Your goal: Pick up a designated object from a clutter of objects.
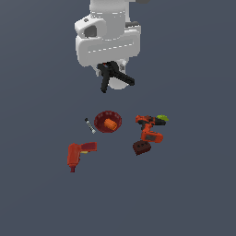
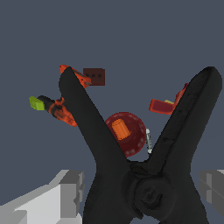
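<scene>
- Holding the small black X-shaped spring clamp with splayed handles up in the air, well above the grey floor and the scattered items.
- Judging the step in hand as the lift after the grasp: clamp clear of the clutter, nothing of it touching the ground.
- Gripping with the white two-fingered gripper pressed together on the clamp near its pivot; fingertips hidden behind the clamp body in the exterior view, so contact points not readable there.
- Seeing in the wrist view the clamp filling the frame, its two dark handles spreading away in a V, with pale grey fingers on either side of the pivot.
- Leaving below, well apart from the clamp: dark red round bowl holding an orange piece, thin black-and-white marker just beside it, red power drill toward the exterior view's left, orange-and-black drill with a green tip and dark brown block toward the exterior view's right.
- Calling next, by judgement, for a steady hold and a modest further raise, no loosening of the squeeze.
- Watching for the clamp swivelling in the grip: held near the pivot, with long handles hanging off to one side, so likely to rotate if jolted.
</scene>
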`<state>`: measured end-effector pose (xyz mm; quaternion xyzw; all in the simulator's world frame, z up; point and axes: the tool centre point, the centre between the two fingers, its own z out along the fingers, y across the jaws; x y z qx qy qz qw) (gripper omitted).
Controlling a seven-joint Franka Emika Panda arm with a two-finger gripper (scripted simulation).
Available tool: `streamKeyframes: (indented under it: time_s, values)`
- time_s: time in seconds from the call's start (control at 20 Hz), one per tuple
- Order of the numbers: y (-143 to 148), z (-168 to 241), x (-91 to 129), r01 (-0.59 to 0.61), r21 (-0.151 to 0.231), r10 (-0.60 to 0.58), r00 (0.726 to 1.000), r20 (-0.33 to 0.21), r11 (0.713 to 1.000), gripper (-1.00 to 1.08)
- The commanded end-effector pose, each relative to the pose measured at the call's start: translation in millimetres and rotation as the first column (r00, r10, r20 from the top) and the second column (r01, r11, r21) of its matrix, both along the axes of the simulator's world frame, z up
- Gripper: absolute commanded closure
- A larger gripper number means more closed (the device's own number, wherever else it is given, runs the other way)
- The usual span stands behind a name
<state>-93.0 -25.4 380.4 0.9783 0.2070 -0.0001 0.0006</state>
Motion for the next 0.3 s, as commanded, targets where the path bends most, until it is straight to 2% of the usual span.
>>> streamKeyframes:
  time_s: [0.0,0.25]
  values:
    - [3.4,8.8,-2.7,0.000,0.000,0.000,1.000,0.000,1.000,1.08]
    - [5.6,14.5,-4.0,0.000,0.001,0.000,1.000,0.000,1.000,1.08]
